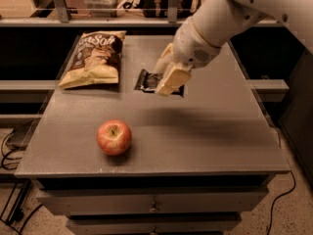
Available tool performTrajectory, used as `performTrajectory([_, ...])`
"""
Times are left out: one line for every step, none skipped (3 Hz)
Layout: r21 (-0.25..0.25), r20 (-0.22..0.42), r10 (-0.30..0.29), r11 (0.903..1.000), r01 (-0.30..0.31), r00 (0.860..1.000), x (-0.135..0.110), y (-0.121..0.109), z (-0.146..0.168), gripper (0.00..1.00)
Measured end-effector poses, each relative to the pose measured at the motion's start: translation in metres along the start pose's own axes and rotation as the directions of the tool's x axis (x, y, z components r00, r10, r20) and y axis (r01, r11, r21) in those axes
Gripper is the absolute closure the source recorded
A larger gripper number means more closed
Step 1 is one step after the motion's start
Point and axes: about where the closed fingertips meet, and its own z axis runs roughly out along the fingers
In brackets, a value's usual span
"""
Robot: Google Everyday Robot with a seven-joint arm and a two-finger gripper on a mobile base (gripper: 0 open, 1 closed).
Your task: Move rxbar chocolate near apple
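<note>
The rxbar chocolate [146,80], a flat black wrapper, sits in my gripper [167,83], which is shut on its right part and hides some of that end. The bar hangs a little above the grey table [220,131], near the middle and right of the chip bag. The apple [114,137], round and red with a yellowish blush, stands near the table's front left. It is well forward and to the left of the gripper and bar. My white arm reaches in from the upper right.
A brown-and-yellow chip bag [95,58] lies at the table's back left. A shelf rail [98,21] with stored items runs behind the table. Drawers [154,207] sit under the front edge. Cables [12,146] lie on the floor at left.
</note>
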Motion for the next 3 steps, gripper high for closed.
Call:
performTrajectory([-0.074, 0.005, -0.038, 0.9965, 0.039, 0.999, -0.009, 0.024, 0.031, 1.0])
performTrajectory([-0.127, -0.012, -0.061, 0.9901, 0.059, 0.998, -0.006, 0.044, 0.057, 0.82])
performTrajectory([-0.155, -0.028, -0.053, 0.9868, 0.048, 0.998, 0.0, 0.055, 0.074, 0.58])
